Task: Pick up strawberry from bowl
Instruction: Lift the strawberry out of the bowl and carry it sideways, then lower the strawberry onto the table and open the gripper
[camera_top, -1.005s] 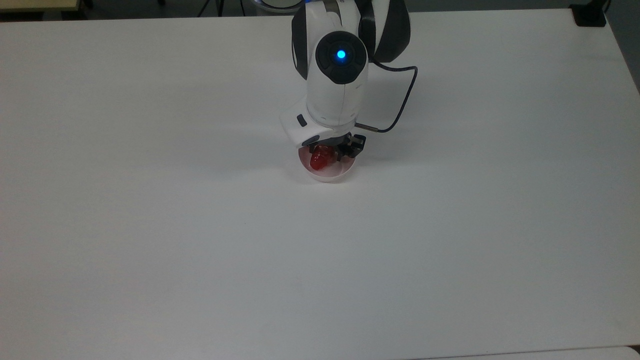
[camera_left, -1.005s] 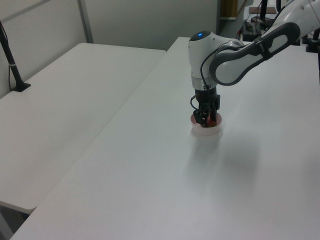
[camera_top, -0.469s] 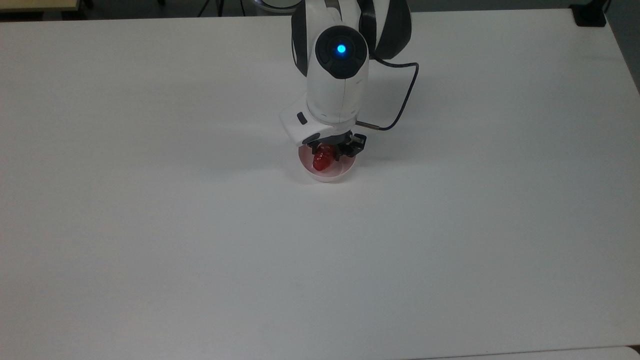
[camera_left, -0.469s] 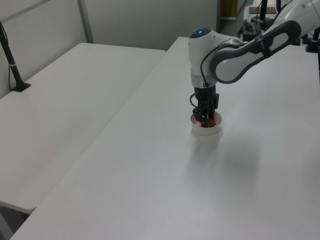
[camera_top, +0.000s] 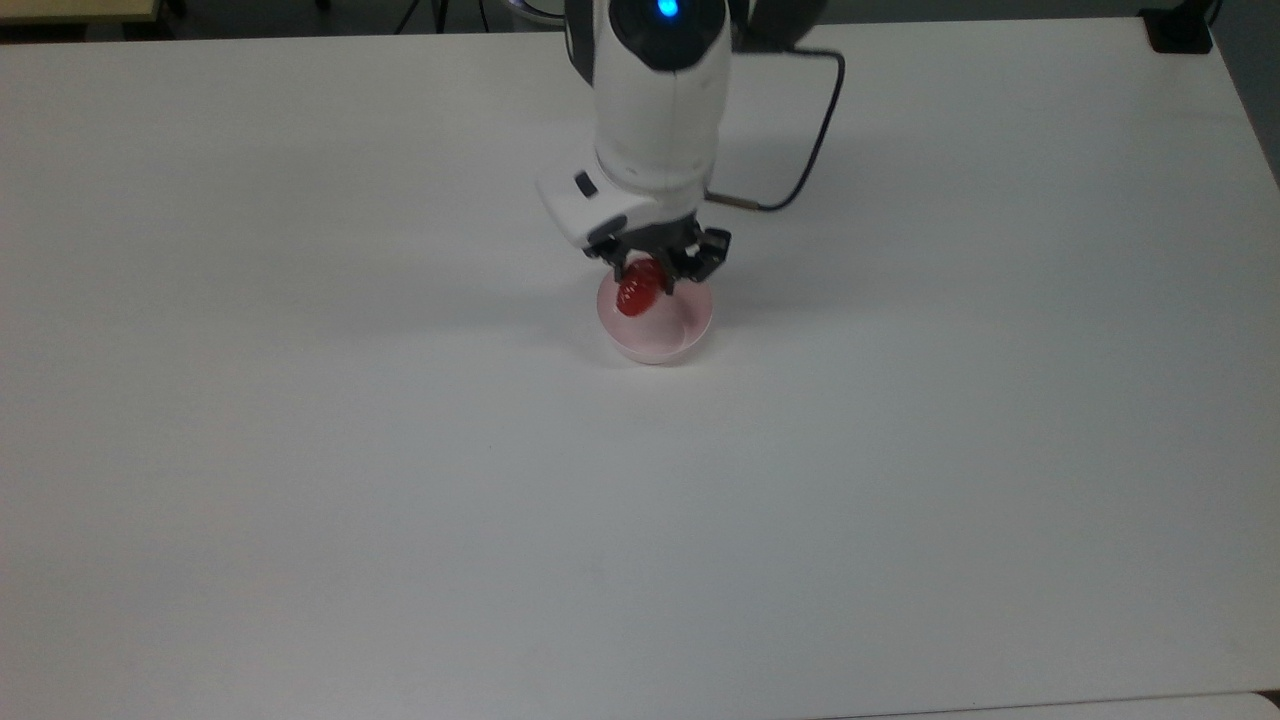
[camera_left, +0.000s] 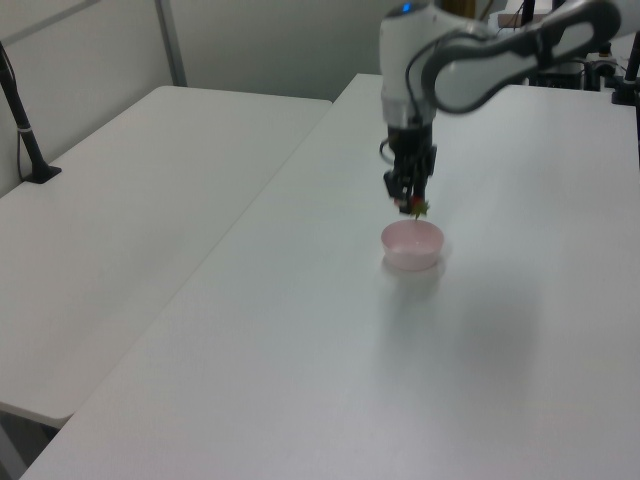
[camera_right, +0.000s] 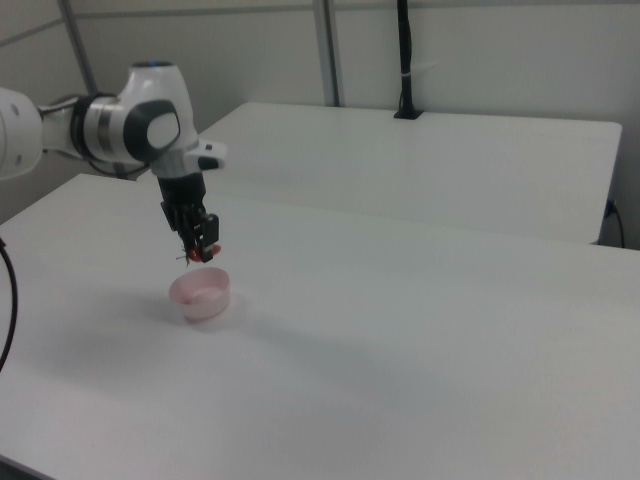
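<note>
The end effector (camera_top: 655, 275) hangs just above the bowl (camera_top: 655, 322), its two dark fingers closed on the strawberry (camera_top: 637, 290), which is clear of the bowl and no longer rests in it. In the top view the red fruit points down and toward the top view's left, overlapping the far left part of the bowl's rim as the camera sees it. In the left view the end effector (camera_left: 412, 203) holds the strawberry (camera_left: 416, 208) with a little green of its cap showing, and there is a visible gap of air between the fruit and the pale pink bowl (camera_left: 412, 246) beneath. The right view agrees: the end effector (camera_right: 202, 250) grips the strawberry (camera_right: 214, 254) above the bowl (camera_right: 201, 296), and nothing shows inside the bowl. The bowl stands upright on the white table (camera_top: 300, 450), toward the far middle of its surface in the top view. A black cable (camera_top: 815, 140) loops from the white arm (camera_top: 655, 110) on the top view's right. A second white table (camera_left: 130, 210) stands beside the first on the left view's left.
</note>
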